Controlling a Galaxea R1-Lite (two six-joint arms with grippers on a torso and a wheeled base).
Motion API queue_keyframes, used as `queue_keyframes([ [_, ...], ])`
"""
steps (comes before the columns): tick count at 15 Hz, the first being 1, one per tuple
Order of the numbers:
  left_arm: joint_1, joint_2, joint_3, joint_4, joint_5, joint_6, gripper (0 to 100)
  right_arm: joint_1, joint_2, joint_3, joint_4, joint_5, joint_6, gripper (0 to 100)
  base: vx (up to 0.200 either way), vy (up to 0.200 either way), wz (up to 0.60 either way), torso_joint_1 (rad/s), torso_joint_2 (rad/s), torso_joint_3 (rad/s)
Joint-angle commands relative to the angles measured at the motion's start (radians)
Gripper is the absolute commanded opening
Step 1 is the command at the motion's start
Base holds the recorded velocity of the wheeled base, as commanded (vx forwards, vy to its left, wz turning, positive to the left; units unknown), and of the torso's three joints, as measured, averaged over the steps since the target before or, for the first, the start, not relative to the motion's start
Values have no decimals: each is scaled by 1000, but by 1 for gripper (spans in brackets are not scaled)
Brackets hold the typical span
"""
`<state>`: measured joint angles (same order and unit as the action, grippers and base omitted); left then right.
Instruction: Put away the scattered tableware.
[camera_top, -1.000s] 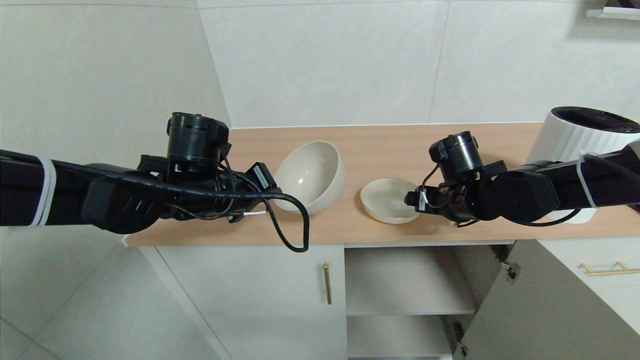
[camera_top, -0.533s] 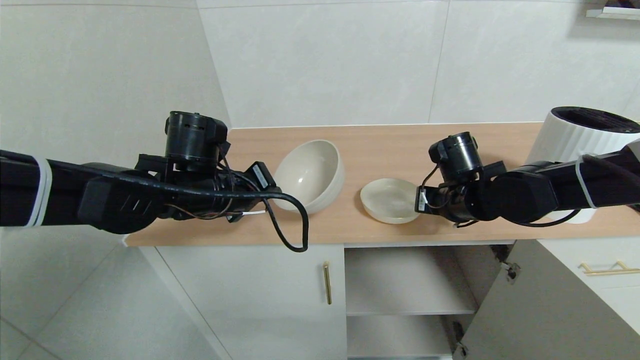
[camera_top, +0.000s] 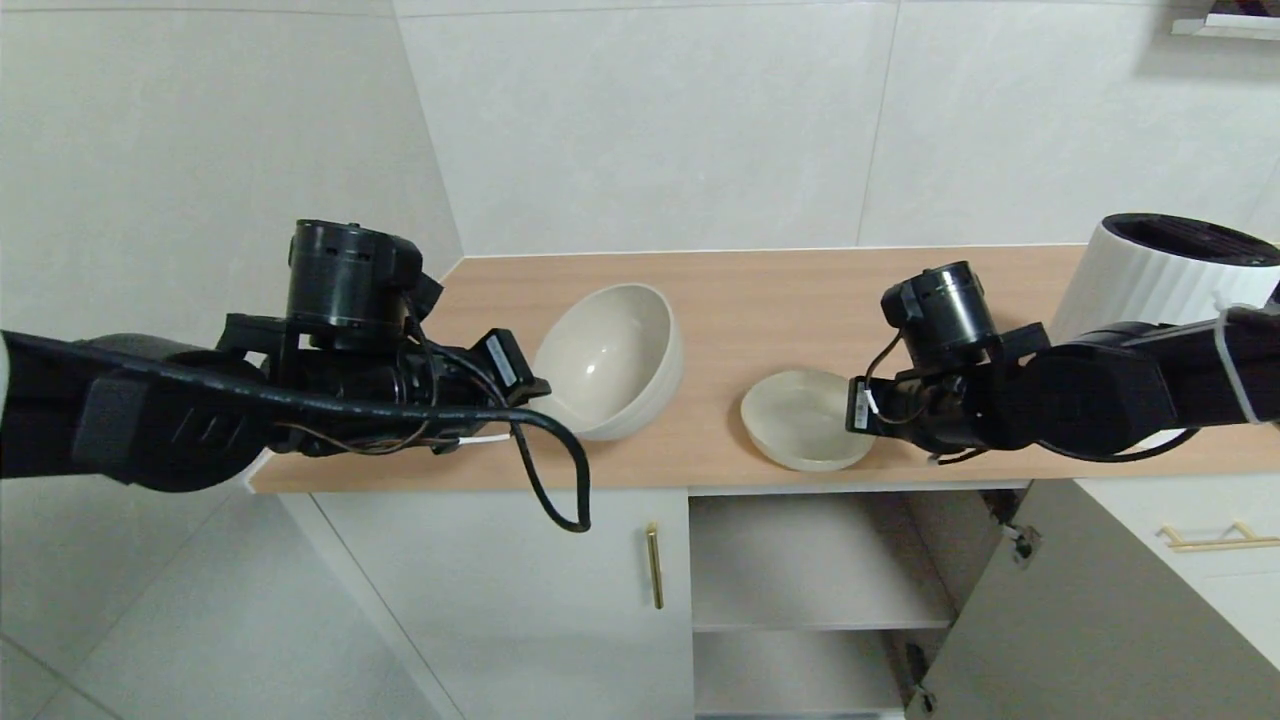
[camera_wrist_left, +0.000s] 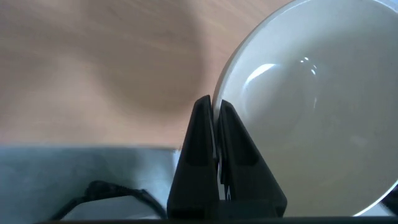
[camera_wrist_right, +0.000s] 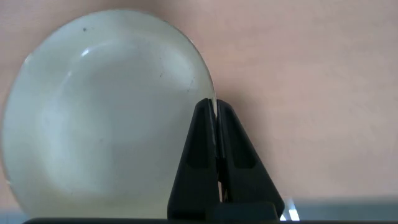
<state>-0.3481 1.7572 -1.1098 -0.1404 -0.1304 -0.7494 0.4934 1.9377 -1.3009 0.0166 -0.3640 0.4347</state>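
Observation:
A large cream bowl (camera_top: 615, 360) is tilted up off the wooden counter (camera_top: 740, 290), and my left gripper (camera_top: 540, 385) is shut on its near rim. The left wrist view has both fingers (camera_wrist_left: 205, 134) pinching that rim of the bowl (camera_wrist_left: 311, 106). To the right, a small pale shallow dish (camera_top: 805, 430) is held near the counter's front edge, with my right gripper (camera_top: 860, 415) shut on its rim. In the right wrist view the fingers (camera_wrist_right: 214, 124) clamp the edge of the dish (camera_wrist_right: 106, 106).
A white ribbed cylinder (camera_top: 1160, 275) with a dark top stands at the counter's right end behind my right arm. Below the counter, a cabinet (camera_top: 810, 580) stands with its door (camera_top: 1060, 610) swung open, showing bare shelves. A closed door with a gold handle (camera_top: 654, 565) is to its left.
Both arms have pulled back toward the counter's front edge. The bowl has shifted left and nearer with the left gripper; the dish has shifted right and nearer with the right gripper.

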Motion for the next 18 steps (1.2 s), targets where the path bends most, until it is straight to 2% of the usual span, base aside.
queue_keyframes([
  [1, 0, -108, 99, -2, -1, 54, 0, 1, -114, 69, -1, 42, -2, 0, 0, 0, 0, 0, 0, 0],
  [2, 0, -122, 111, -4, -3, 67, 0, 1, -132, 80, 2, 59, -2, 0, 0, 0, 0, 0, 0, 0],
  [3, -5, -160, 140, -2, -23, 88, 0, 1, -197, 138, 3, 119, -5, 0, 0, 0, 0, 0, 0, 0],
  [5, -14, -191, 176, -2, -58, 91, 0, 1, -266, 201, 6, 188, -13, 0, 0, 0, 0, 0, 0, 0],
  [8, -26, -219, 278, -4, -71, 156, 0, 1, -361, 242, 98, 333, -80, 0, 0, 0, 0, 0, 0, 0],
  [9, -26, -225, 292, -4, -72, 166, 0, 1, -373, 241, 123, 369, -88, 0, 0, 0, 0, 0, 0, 0],
  [10, -28, -232, 294, -4, -72, 168, 0, 1, -375, 239, 146, 395, -88, 0, 0, 0, 0, 0, 0, 0],
  [15, -45, -226, 294, -2, -72, 168, 0, 7, -371, 261, 157, 399, -131, 0, 0, 0, 0, 0, 0, 0],
  [18, -46, -222, 294, -2, -72, 170, 0, 7, -364, 275, 152, 395, -152, 0, -200, 0, 0, 7, 1, 4],
])
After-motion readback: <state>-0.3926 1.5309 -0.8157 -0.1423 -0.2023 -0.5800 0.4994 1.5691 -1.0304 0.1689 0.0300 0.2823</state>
